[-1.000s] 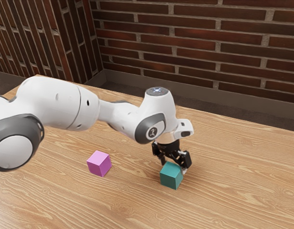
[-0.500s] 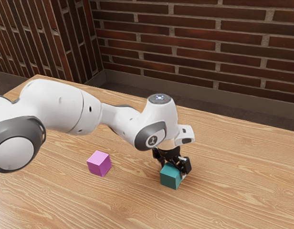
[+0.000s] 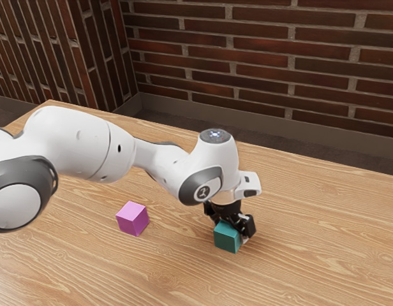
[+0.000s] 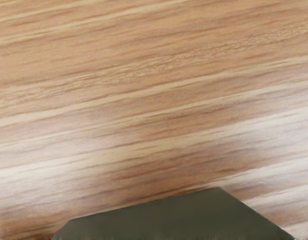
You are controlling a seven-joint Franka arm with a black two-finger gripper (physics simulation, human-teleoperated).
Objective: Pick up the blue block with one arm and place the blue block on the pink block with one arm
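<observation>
Noted pink block (image 3: 133,218) at exterior view's left, flat on wood-grain counter (image 3: 324,248), well apart from blue block (image 3: 227,238). Found gripper (image 3: 232,224) directly over blue block, spread, straddling its top corners, judged not pinching. Judged next: closing, lifting, carrying toward exterior view's left. Noted brick walls (image 3: 279,57) behind.

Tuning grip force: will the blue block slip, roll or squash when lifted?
The blue block looks like a rigid cube with flat faces, so it probably won't squash or roll. It sits flat on the table, so tipping seems unlikely. Its smooth, plain sides might slip under a weak or off-centre grip.
</observation>
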